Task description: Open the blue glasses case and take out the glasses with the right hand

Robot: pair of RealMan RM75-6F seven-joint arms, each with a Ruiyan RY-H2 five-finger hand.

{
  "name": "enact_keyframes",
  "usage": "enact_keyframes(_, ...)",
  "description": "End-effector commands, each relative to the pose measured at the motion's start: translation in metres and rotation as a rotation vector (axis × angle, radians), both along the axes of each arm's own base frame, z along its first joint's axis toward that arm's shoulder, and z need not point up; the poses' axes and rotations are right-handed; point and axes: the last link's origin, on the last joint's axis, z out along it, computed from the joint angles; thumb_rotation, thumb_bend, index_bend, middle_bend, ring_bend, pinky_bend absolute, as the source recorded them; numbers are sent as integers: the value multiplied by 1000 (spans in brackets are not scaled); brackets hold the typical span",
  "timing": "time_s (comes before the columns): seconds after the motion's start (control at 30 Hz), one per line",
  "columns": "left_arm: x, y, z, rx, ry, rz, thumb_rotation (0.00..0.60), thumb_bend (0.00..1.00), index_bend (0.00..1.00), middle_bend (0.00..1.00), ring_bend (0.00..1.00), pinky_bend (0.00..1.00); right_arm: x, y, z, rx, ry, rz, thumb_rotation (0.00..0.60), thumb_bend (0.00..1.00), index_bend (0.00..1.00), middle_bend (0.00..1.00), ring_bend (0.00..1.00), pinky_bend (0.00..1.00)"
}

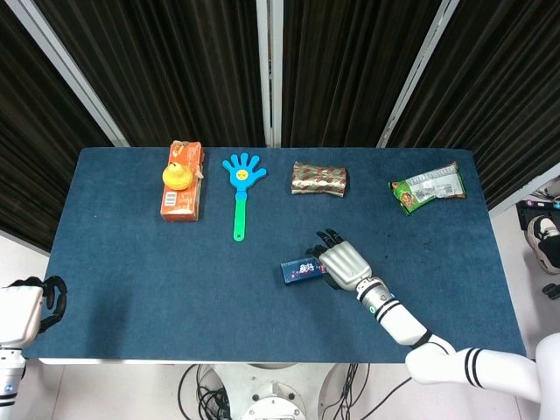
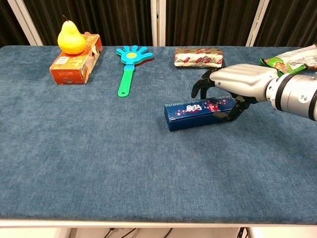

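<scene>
We see the blue counter (image 2: 99, 163) spanning both views, backed by dark curtains (image 1: 192, 61). Our right arm (image 2: 297, 94) reaches in from the right side, and the right hand (image 2: 237, 82) sits over the right end of the blue glasses case (image 2: 198, 111). Its fingers (image 2: 200, 87) curl down over the far edge of the case while the thumb is at the near side, so the hand is still partly open around the case. The case lies flat and closed near the middle of the counter, its long side running left to right.

Our left hand (image 1: 26, 306) hangs off the counter's left edge in the head view, fingers curled in, holding nothing.

Along the far side we find an orange carton (image 2: 74, 59) with a yellow pear (image 2: 71, 37) resting on top, then a blue hand-shaped clapper (image 2: 130, 64), a foil-wrapped packet (image 2: 198, 57), and a green snack bag (image 2: 292, 57) at the far right.
</scene>
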Motion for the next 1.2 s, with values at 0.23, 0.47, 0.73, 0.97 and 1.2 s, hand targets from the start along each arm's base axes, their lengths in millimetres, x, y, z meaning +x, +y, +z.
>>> enact_keyframes(0.23,0,0,0,-1,-2,0,600,358,697,709,554,580,0,2,0,1,12,14,600,503,329,314,84,66)
enact_keyframes(0.47,0,0,0,-2,-3,0,600,358,697,709,554,580,-8,5,9,4,40,-6,600,651,376,324,153,184)
enact_keyframes(0.73,0,0,0,-3,-3,-1,600,359,698,709,554,580,-17,-3,30,-7,53,-111,600,684,408,346,210,262)
enact_keyframes(0.97,0,0,0,-2,0,0,600,359,697,709,554,580,-9,-28,22,-75,52,-134,600,529,262,290,146,150)
enact_keyframes(1.2,0,0,0,-3,-1,0,600,358,697,709,554,580,0,-16,32,-140,4,-59,600,207,0,63,0,0)
